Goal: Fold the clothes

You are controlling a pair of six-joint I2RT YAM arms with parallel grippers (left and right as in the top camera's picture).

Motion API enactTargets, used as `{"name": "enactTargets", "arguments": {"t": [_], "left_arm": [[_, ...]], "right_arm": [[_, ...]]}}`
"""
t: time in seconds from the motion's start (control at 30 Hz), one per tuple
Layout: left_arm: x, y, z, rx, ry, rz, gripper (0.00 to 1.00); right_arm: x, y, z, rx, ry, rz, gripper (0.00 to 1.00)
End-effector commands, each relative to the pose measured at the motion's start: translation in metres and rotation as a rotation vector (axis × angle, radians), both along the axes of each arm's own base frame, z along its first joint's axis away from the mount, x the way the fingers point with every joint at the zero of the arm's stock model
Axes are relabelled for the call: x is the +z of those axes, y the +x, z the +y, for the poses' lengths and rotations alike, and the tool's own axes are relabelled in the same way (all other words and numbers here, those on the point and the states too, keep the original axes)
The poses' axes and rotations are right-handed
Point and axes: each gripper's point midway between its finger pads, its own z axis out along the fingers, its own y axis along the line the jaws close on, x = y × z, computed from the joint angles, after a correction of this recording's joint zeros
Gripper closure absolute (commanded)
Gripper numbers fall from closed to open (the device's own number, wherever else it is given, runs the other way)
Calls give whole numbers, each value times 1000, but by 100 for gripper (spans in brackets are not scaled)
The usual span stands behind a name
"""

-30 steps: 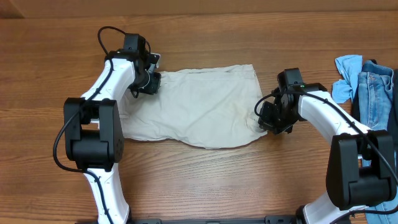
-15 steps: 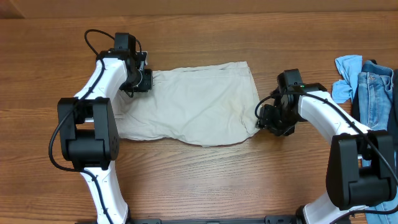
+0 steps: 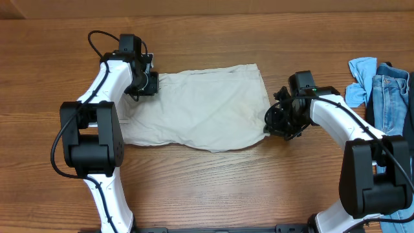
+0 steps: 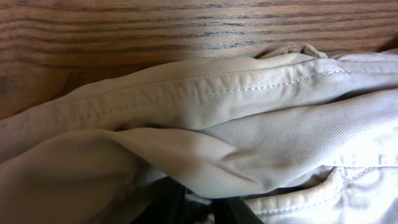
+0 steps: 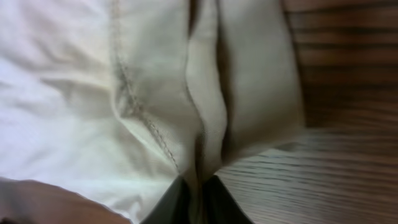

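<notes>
On the table point(image 3: 207, 188), shorts point(image 3: 200, 110), left fingers point(image 4: 165, 206) clamping one end, right fingers point(image 5: 171, 203) clamping the other, edged inward.

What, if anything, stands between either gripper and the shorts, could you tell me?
Nothing visible. The left gripper pinches the shorts at their far left corner, and the right gripper pinches their right edge. The jeans and blue cloth lie apart, further right.
</notes>
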Motion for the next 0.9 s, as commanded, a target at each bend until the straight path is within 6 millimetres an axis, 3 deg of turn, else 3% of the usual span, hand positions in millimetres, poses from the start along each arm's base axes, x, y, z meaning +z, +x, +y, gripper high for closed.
{"name": "enactTargets", "arguments": {"t": [0.0,0.3,0.37,0.4,0.47,0.57,0.6,0.7,0.73,0.77,0.87], "left_arm": [[-40,-19,27,49,89,112,80],[-40,-20,28,52,89,114,80],[-40,-22,28,51,89,122,80],[-40,-22,28,51,90,123,77],[-40,-23,28,51,89,127,70],[-41,-26,28,50,90,137,63],[-41,-27,28,49,89,144,62],[-41,-30,28,49,90,156,59],[-41,-31,28,49,90,158,59],[-41,-31,28,49,90,158,59],[-41,-31,28,50,90,158,60]], "right_arm": [[-11,-8,-46,-160,-275,61,96],[-12,-17,-58,-214,-338,99,89],[-12,-18,-69,-267,-400,105,59],[-11,-19,-75,-300,-423,116,59],[-4,-15,-70,-292,-387,107,62],[14,3,-41,-177,-215,17,66],[30,14,-26,-136,-124,-56,67],[66,36,-10,-131,-13,-213,85],[79,44,2,-104,63,-270,93],[88,50,14,-61,137,-315,95],[81,57,26,-37,179,-333,94]]}}
